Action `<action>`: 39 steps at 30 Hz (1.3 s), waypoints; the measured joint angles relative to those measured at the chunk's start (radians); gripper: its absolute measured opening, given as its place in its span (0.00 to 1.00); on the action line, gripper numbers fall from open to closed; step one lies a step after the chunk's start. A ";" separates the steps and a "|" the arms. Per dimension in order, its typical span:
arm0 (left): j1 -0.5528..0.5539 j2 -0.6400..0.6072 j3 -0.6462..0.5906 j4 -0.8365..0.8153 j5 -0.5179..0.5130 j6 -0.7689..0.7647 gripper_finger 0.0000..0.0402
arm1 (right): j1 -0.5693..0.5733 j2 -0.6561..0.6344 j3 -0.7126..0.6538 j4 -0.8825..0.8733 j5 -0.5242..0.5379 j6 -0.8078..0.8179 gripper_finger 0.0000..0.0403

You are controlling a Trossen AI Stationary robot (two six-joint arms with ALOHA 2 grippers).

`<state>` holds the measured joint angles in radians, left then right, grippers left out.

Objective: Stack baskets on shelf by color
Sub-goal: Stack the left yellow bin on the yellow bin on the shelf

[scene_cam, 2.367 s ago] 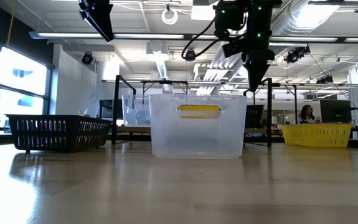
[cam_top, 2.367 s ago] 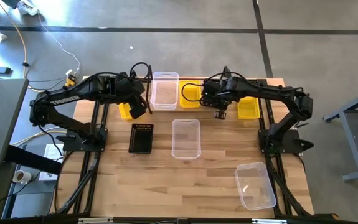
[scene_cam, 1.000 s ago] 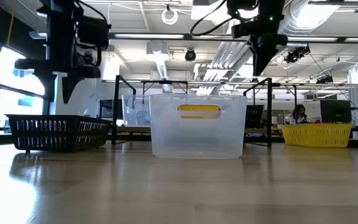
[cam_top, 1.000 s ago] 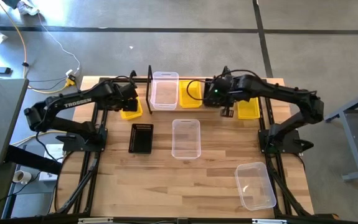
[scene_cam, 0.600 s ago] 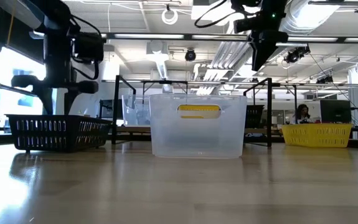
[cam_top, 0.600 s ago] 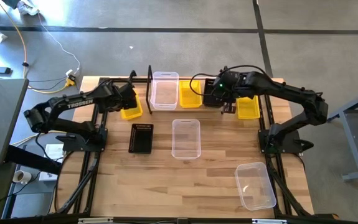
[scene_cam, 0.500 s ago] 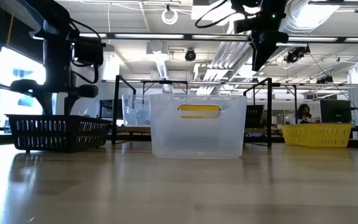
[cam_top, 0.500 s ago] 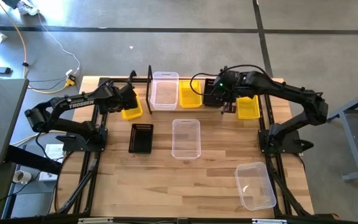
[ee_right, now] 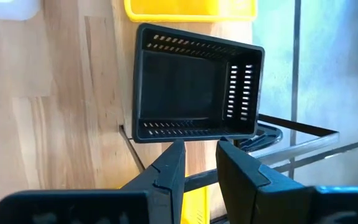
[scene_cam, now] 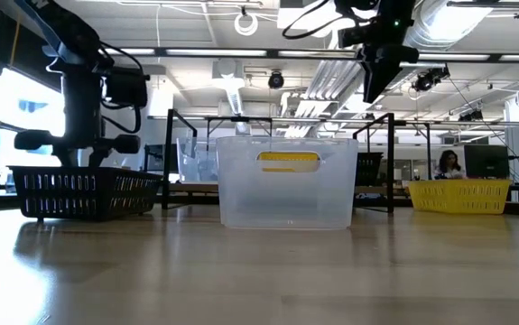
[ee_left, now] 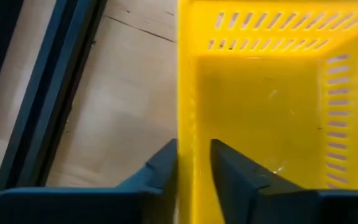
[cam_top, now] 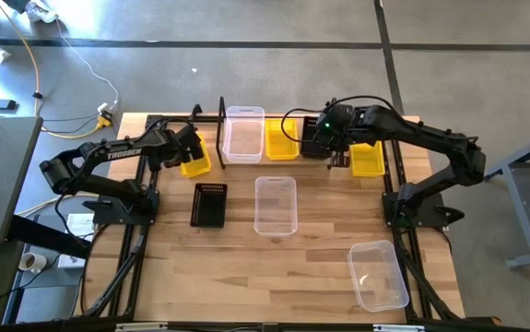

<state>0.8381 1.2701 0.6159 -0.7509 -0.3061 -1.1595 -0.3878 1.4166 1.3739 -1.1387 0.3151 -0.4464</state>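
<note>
My left gripper [ee_left: 193, 149] is open and low at the yellow basket [cam_top: 195, 167] near the table's far left; one finger stands outside its long wall, the other inside. My right gripper [ee_right: 200, 149] is open and hangs in the air [scene_cam: 376, 86] above a black basket [ee_right: 194, 93]. That basket stands on the shelf [ee_right: 113, 74] beside a black rod frame [ee_right: 272, 134]. The same shelf also carries a clear basket [cam_top: 244, 134] and a yellow basket [cam_top: 281, 141]. The high view hides part of that black basket under the right arm [cam_top: 331, 155]. My left gripper comes from above, pointing down, astride the yellow basket's long wall [ee_left: 186, 112], near one end of it. The outer finger [ee_left: 166, 165] lies close against the wall. Yellow shows between the wall and the inner finger [ee_left: 228, 168], so I cannot tell whether it touches. The basket stands on the table.
On the table stand a black basket [cam_top: 209, 204], a clear basket at the middle [cam_top: 276, 205], another clear one near the right front [cam_top: 378, 274], and a yellow basket [cam_top: 368, 159] right of the shelf. In the low view a person [scene_cam: 446, 164] sits far behind.
My left gripper has gone down at the yellow basket on the far left, until its fingers stand on either side of the basket's wall. My right gripper has risen a little above the shelf and then kept still. No basket has moved.
</note>
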 joint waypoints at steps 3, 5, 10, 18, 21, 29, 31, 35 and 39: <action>0.007 0.000 0.000 0.003 0.004 -0.001 0.06 | 0.000 0.001 0.000 0.000 -0.019 0.000 0.19; 0.007 0.000 0.000 0.010 0.008 -0.001 0.02 | 0.000 0.001 0.000 0.000 -0.036 0.000 0.19; 0.006 -0.026 0.000 0.018 0.040 0.000 0.02 | 0.000 0.001 0.000 0.000 -0.064 0.000 0.19; -0.002 -0.164 0.058 -0.076 0.002 0.001 0.01 | 0.001 0.001 0.000 0.000 -0.117 0.005 0.19; -0.002 -0.225 0.113 -0.112 -0.040 0.037 0.01 | 0.006 0.001 0.000 -0.001 -0.118 0.032 0.19; -0.002 -0.375 0.288 -0.128 -0.149 0.151 0.00 | 0.057 0.001 0.000 -0.001 -0.117 0.128 0.19; -0.002 -0.397 0.340 -0.129 -0.147 0.184 0.00 | 0.078 0.001 0.000 -0.001 -0.120 0.143 0.19; -0.031 -0.411 0.455 -0.128 -0.109 0.259 0.00 | 0.132 0.001 0.000 -0.001 -0.126 0.205 0.19; -0.087 -0.403 0.569 -0.127 -0.110 0.317 0.00 | 0.192 0.001 0.000 0.000 -0.126 0.303 0.19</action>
<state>0.7515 0.8670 1.1848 -0.8778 -0.4162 -0.8424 -0.1956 1.4174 1.3739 -1.1389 0.1894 -0.1439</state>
